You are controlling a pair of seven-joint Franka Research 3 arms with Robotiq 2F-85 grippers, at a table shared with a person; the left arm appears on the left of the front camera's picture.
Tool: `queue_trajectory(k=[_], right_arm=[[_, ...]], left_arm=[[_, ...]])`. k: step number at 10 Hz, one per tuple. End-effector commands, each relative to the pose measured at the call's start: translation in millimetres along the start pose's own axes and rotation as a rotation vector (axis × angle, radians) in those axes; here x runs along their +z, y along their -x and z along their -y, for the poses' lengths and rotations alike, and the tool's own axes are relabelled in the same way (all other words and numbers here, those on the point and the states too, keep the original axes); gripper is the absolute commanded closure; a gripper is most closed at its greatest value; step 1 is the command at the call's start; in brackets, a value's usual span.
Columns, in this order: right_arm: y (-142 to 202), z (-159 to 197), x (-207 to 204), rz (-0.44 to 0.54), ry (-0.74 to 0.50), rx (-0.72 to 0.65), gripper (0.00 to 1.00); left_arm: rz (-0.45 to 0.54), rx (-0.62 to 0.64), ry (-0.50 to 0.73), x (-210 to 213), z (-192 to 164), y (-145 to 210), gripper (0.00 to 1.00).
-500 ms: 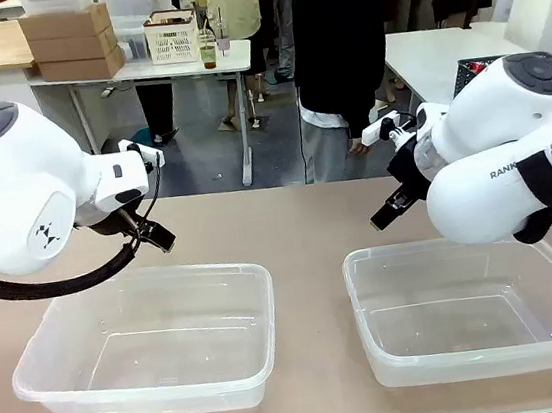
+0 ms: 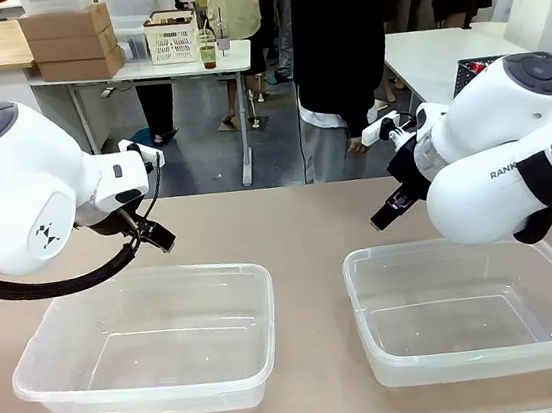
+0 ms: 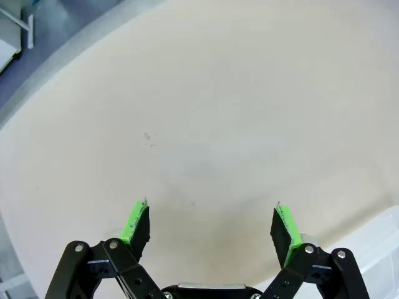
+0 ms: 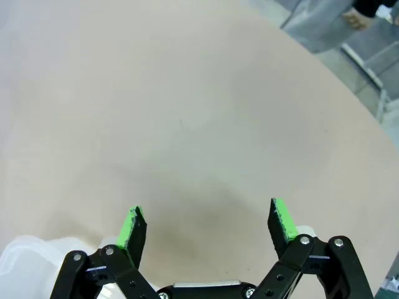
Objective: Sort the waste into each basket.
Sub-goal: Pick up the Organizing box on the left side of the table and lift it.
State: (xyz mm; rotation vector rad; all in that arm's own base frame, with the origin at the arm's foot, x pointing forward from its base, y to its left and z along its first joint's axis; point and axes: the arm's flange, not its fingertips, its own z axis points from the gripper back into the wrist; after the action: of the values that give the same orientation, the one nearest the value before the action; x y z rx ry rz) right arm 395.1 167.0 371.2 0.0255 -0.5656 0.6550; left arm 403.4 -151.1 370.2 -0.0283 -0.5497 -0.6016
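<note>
Setting: robotics lab or demo hall. Two white robot arms flank a plain beige tabletop (image 2: 298,224) carrying two clear plastic tubs. Behind: grey floor, white folding table (image 2: 153,68) holding brown cardboard boxes (image 2: 72,42) and a white lattice basket (image 2: 172,38); several standing people (image 2: 342,47) nearby.

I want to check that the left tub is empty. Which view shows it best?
The front view: the whole left tub shows, nothing inside. The left wrist view catches only a corner at its lower right edge; the right wrist view shows none of it.
</note>
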Motion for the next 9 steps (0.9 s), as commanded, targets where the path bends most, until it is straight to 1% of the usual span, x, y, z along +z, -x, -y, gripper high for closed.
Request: queue_trajectory(k=[1, 2, 3, 4, 5, 6, 7, 8, 9], right_arm=[[0.0, 0.0, 0.0, 0.000, 0.000, 0.000, 0.00], [-7.1, 1.6, 11.5, -0.017, -0.064, -0.079, 0.00], [-11.3, 9.2, 43.5, -0.006, -0.129, -0.153, 0.00], [-10.3, 17.8, 89.0, -0.006, -0.170, -0.261, 0.00], [-0.7, 21.6, 134.4, 0.006, -0.167, -0.318, 0.00], [14.9, 16.4, 174.7, 0.054, -0.074, -0.345, 0.00], [24.3, 1.7, 189.0, 0.136, 0.094, -0.307, 0.00], [-11.5, 17.9, 126.4, 0.026, -0.155, -0.287, 0.00], [-11.3, 25.1, 173.7, 0.092, -0.075, -0.313, 0.00]], left_arm=[[0.000, 0.000, 0.000, 0.0, 0.0, 0.0, 0.00], [-0.044, 0.031, 0.047, 13.4, -5.2, -3.7, 0.00], [-0.084, 0.089, 0.090, 40.3, -13.1, -10.3, 0.00], [-0.090, 0.192, 0.081, 78.1, -21.8, -15.4, 0.00], [-0.044, 0.261, 0.106, 119.5, -24.9, -14.7, 0.00], [0.048, 0.209, 0.254, 161.6, -18.4, -4.3, 0.00], [-0.068, 0.164, 0.092, 69.9, -14.6, -14.1, 0.00], [-0.068, 0.164, 0.092, 69.9, -14.6, -14.1, 0.00], [-0.068, 0.164, 0.092, 69.9, -14.6, -14.1, 0.00]])
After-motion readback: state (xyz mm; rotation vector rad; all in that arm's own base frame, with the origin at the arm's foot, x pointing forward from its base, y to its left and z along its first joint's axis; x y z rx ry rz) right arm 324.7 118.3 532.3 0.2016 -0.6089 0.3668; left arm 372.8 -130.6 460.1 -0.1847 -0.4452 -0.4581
